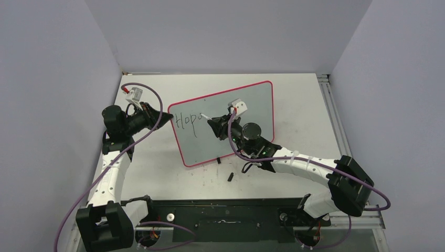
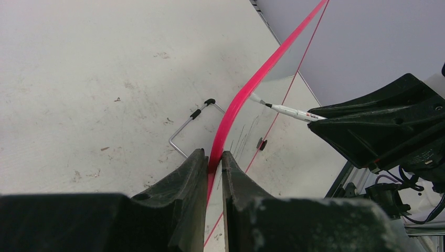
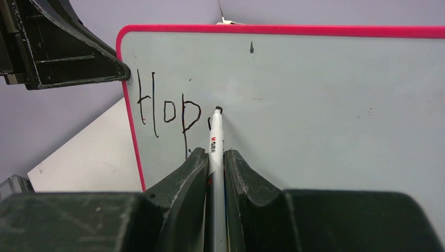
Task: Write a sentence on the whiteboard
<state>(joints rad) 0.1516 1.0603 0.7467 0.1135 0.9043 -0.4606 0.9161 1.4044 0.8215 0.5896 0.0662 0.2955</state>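
The whiteboard (image 1: 246,121), pale grey with a red-pink rim, stands tilted on the table. My left gripper (image 1: 169,117) is shut on its left edge; in the left wrist view the rim (image 2: 246,89) runs between the fingers of the left gripper (image 2: 214,157). Black lettering of the sentence (image 3: 168,107) reads "Hop", with a short stroke beside it. My right gripper (image 3: 215,157) is shut on a white pen (image 3: 215,136), whose black tip touches the board just right of the "p". From above, the right gripper (image 1: 212,125) sits over the board's middle.
A small black pen cap (image 1: 230,176) lies on the table in front of the board, near a black foot (image 1: 217,160). A bent wire stand (image 2: 189,126) shows behind the board. Grey walls enclose the table; a metal rail (image 1: 330,105) lines its right edge.
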